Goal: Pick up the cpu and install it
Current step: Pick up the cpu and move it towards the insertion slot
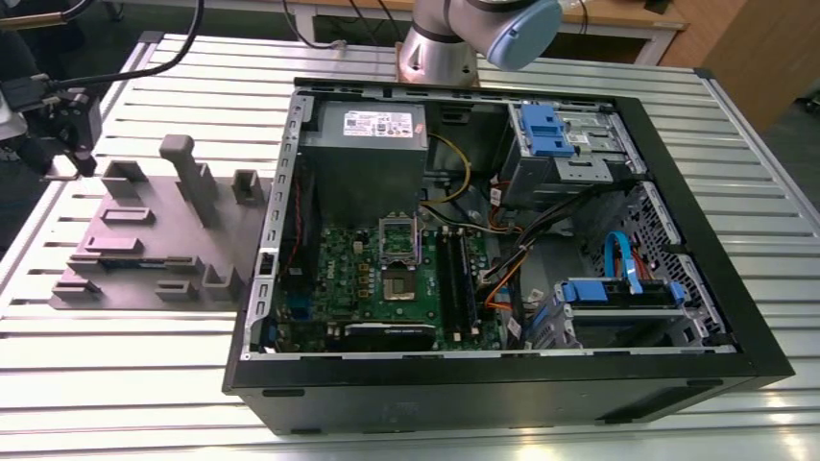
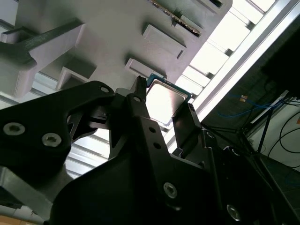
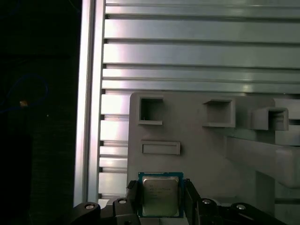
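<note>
- The black metal fingers [image 3: 133, 196] of the gripper [image 3: 161, 200] pinch the small, flat, square cpu [image 3: 160, 193] with its shiny silver top by two opposite edges.
- It is at a corner of the matte grey-mauve plastic tray [image 3: 201, 154], on the ribbed aluminium bench [image 3: 187, 47].

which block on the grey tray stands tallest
The slim post on the tray in the exterior view; it rises well above the squat blocks around it.

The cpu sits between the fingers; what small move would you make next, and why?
Probably a short level move toward the open computer case on the exterior view's right. In the first wrist view the gripper grips the cpu by two edges above the grey tray, and the motherboard socket lies inside the case.
</note>
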{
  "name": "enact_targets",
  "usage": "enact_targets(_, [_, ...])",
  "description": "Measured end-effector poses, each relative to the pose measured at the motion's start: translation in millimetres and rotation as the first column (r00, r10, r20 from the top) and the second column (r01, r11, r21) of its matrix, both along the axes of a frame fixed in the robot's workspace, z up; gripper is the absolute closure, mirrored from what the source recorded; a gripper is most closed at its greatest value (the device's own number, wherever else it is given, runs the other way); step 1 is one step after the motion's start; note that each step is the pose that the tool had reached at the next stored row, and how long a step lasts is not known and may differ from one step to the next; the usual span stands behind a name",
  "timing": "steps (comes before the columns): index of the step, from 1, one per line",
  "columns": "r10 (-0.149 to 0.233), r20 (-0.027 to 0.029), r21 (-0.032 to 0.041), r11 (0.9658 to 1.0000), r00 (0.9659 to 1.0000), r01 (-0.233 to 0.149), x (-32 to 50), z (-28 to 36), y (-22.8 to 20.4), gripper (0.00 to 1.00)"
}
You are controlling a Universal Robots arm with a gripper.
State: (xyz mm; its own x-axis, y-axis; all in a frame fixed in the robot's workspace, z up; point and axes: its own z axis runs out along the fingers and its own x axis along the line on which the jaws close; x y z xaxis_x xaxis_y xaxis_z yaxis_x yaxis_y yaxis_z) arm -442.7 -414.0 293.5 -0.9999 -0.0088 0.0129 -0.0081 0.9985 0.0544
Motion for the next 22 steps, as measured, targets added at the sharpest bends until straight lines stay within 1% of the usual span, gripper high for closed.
enact_targets(9, [0.0, 0.0, -0.0002, 1.0, 1.0, 0.0, 0.0, 10.7, 0.0, 0.53])
enact_targets(17, [0.0, 0.0, -0.0002, 1.0, 1.0, 0.0, 0.0, 11.3, 0.0, 0.53])
enact_targets(22, [0.0, 0.0, -0.0002, 1.0, 1.0, 0.0, 0.0, 13.0, 0.0, 0.53])
